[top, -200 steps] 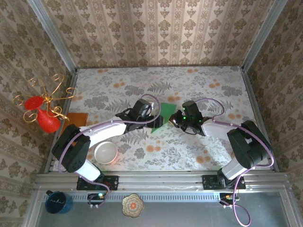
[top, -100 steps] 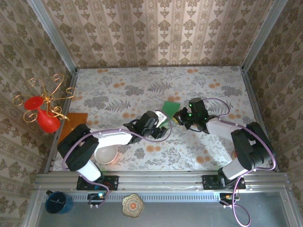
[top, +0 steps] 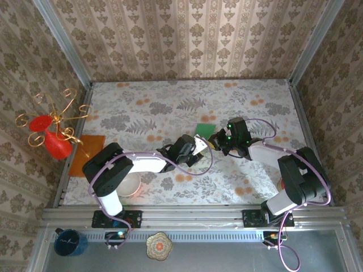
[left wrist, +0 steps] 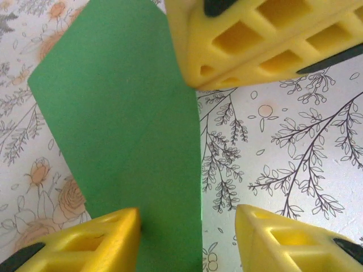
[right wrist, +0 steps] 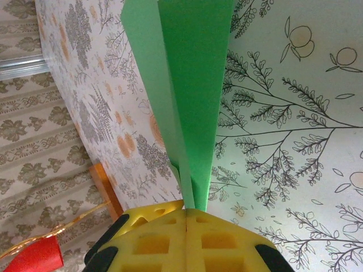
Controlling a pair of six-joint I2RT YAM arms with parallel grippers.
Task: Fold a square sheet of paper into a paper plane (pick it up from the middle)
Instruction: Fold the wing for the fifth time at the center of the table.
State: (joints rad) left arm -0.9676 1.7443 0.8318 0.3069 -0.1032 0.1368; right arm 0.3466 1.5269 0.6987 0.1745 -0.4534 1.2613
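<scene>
The square sheet of paper, bright green, is bent into layers at one end and lies low over the floral table near its middle. My right gripper is shut on one end of it, its yellow fingers showing at the top of the left wrist view. My left gripper is open at the paper's other end. The paper's straight edge runs between its fingers; the left finger rests at the green surface and the right finger stands over bare table.
An orange sheet lies at the table's left edge beside a red vase with gold wire. A white bowl sits by the left arm's base. Patterned walls close three sides. A blue mug stands below the front rail.
My left gripper has swung right, close to the right gripper at the paper, and its jaws have narrowed. The right gripper shifted slightly right, still shut on the paper.
</scene>
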